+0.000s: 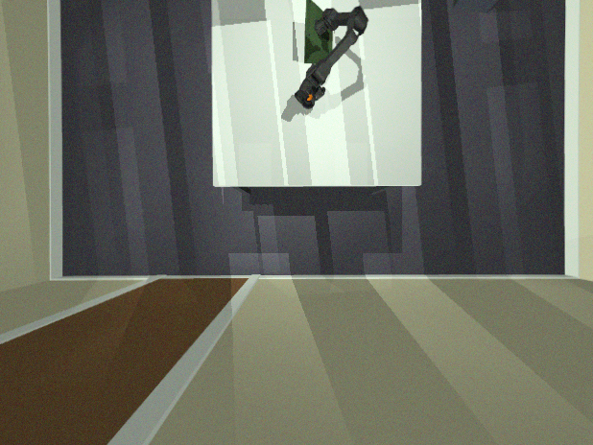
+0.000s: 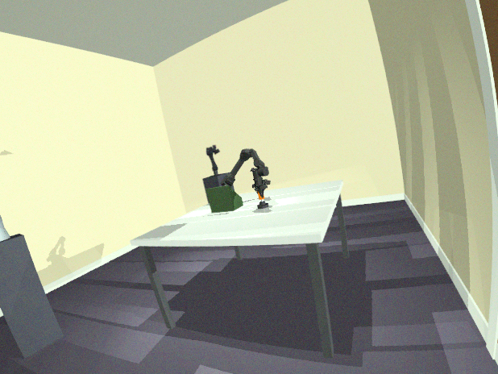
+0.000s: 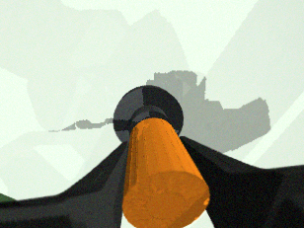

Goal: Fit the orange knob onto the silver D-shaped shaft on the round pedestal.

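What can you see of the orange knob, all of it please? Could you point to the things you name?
The orange knob [image 1: 309, 97] [image 2: 259, 197] [image 3: 160, 172] is a ridged, tapering piece with a flat, round, smoother end toward the wrist camera; its material looks like plastic. The gripper [image 2: 261, 196] [image 3: 154, 143] is shut on it, one finger at each side. It is held above the table, over the dark round pedestal, narrower in the wrist view toward that pedestal. Its underside, the hole and any contact with the shaft cannot be seen.

- White table [image 1: 264, 158] [image 2: 230, 238], at twelve o'clock in the top view
- Green block [image 1: 312, 50] [image 2: 222, 200] on it, at twelve there
- Dark box [image 2: 208, 182], just behind the block in the exterior view
- Grey cabinet [image 2: 28, 294], exterior, eight o'clock
- Brown door [image 1: 120, 355] [image 2: 489, 36], top, eight; exterior, two
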